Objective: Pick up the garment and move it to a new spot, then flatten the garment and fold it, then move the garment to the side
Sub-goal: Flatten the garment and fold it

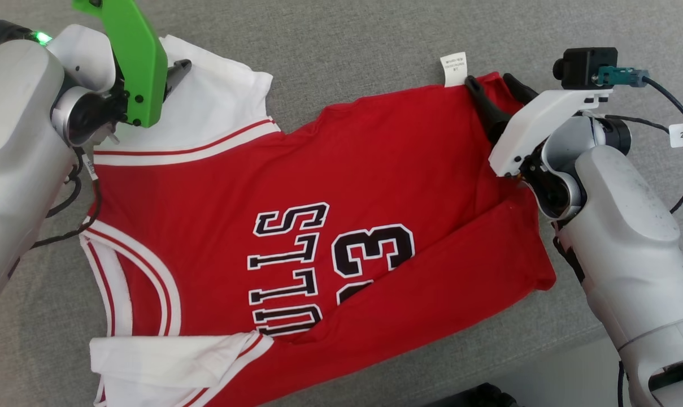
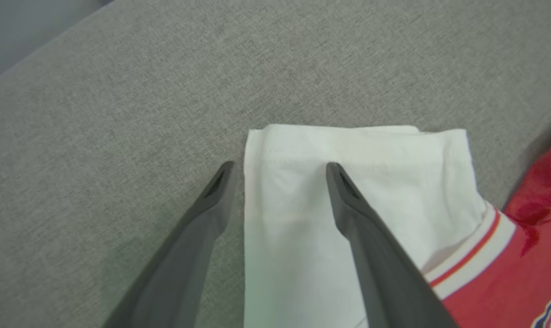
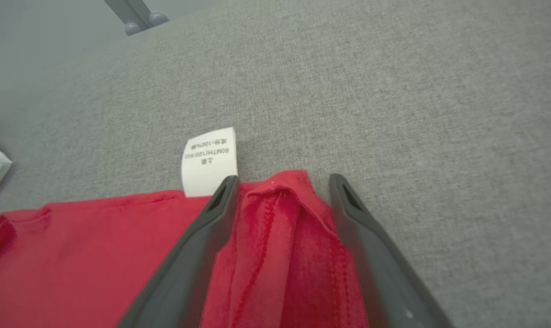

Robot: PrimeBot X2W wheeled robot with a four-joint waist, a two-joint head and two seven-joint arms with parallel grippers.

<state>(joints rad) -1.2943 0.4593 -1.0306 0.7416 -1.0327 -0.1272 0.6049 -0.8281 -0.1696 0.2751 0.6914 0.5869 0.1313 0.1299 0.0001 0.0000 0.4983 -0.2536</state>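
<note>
Already the matte red plain-knit jersey with soft white sleeves (image 1: 330, 169) lies flat mid-frame on coarse grey woven cloth (image 1: 347, 39), its near edge folded inward. Farther up, the left gripper (image 2: 280, 171) straddles a white sleeve (image 2: 348, 150), fingers spread; the right gripper (image 3: 282, 182), likewise spread, straddles the stitched red hem (image 3: 284, 218). Further folding and moving aside apparently remain.

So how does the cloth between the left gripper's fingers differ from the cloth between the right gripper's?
Between the left gripper fingers lies the white sleeve, flat and smooth; between the right gripper fingers lies the red hem corner, creased, with stitching showing. A white care label lies beside that corner, while the sleeve borders striped trim. Both grippers are open.
</note>
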